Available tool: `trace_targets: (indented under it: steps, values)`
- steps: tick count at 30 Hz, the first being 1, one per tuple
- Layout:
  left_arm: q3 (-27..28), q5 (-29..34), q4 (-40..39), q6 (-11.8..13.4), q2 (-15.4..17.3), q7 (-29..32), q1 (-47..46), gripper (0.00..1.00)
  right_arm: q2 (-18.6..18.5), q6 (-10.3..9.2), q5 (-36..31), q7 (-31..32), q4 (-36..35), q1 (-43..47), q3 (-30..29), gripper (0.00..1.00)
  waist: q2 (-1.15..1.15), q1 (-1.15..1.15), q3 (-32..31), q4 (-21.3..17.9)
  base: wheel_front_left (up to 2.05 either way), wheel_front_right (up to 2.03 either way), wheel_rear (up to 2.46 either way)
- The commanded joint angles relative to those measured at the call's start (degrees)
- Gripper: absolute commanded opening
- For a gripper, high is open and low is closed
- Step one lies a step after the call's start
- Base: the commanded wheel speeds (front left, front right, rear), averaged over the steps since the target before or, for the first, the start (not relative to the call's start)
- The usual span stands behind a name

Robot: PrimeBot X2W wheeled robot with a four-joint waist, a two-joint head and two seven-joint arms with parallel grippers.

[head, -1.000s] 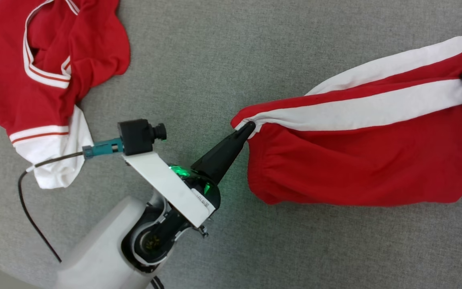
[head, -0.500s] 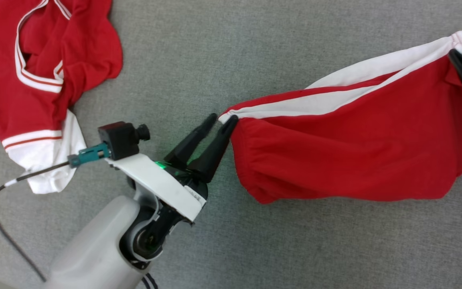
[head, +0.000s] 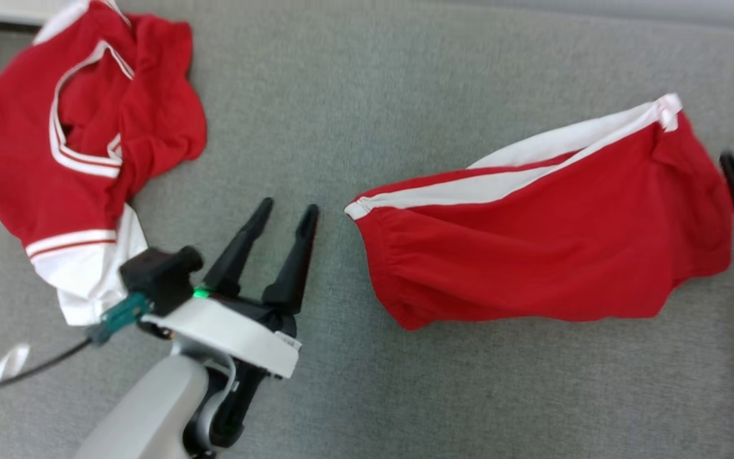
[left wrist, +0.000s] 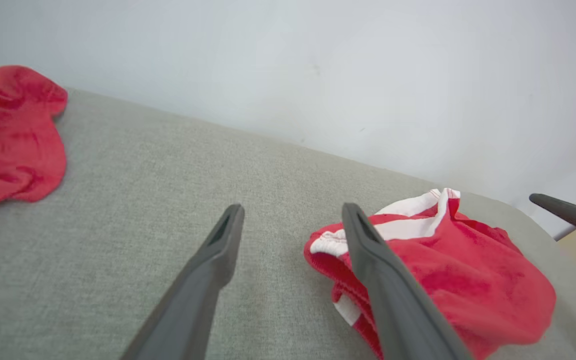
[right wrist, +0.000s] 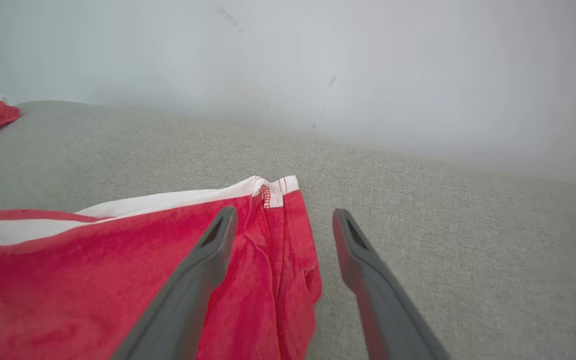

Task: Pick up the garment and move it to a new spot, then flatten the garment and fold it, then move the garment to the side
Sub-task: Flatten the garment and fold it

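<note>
Head view: shorts (head: 532, 255), red with a white stripe, lie rumpled right of centre on the bench (head: 405, 95), well apart from the jersey (head: 86, 166). The left gripper (head: 290, 206) is wide open and empty, just beside the waistband. The right gripper (right wrist: 284, 213) is wide open and empty, at the hem end. Step judged: flattening. This is best done by pinching opposite corners low and drawing them apart evenly, keeping the cloth clear of the jersey.

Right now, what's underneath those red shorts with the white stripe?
The red shorts lie on the grey fabric surface, which shows all around them. Anything else beneath is hidden by the cloth.
</note>
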Motion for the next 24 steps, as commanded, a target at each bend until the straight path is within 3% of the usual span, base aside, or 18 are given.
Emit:
trace_targets:
  steps: [1, 8, 15, 24]
  values:
    - [2.7, 3.4, -1.4, 0.9, -0.7, -0.2, 2.4, 1.00, -0.9, -0.11, -0.5, -1.4, 0.1, 2.7, 0.4, 1.00, 0.00, 0.00, -3.0, -0.5, 0.00, 0.00, 0.00]
    - [13.1, 15.2, -5.7, 0.9, -5.6, -0.2, 14.1, 1.00, -1.0, -0.11, -0.1, -5.4, 0.6, 9.9, 1.4, 1.00, 0.00, 0.00, -7.6, -1.3, 0.00, 0.00, 0.00]
    - [19.6, 21.8, -6.8, -2.5, -9.6, -0.2, 21.2, 1.00, -1.0, -0.11, -2.1, -5.0, 1.9, 9.1, 0.6, 1.00, 0.00, 0.00, -7.1, -0.3, 0.00, 0.00, 0.00]
    - [24.7, 26.5, -5.4, -7.8, -15.5, -0.2, 21.3, 1.00, 0.2, -0.11, -10.4, 1.0, 8.6, 1.4, 2.1, 1.00, 0.00, 0.00, -2.9, 3.8, 0.00, 0.00, 0.00]
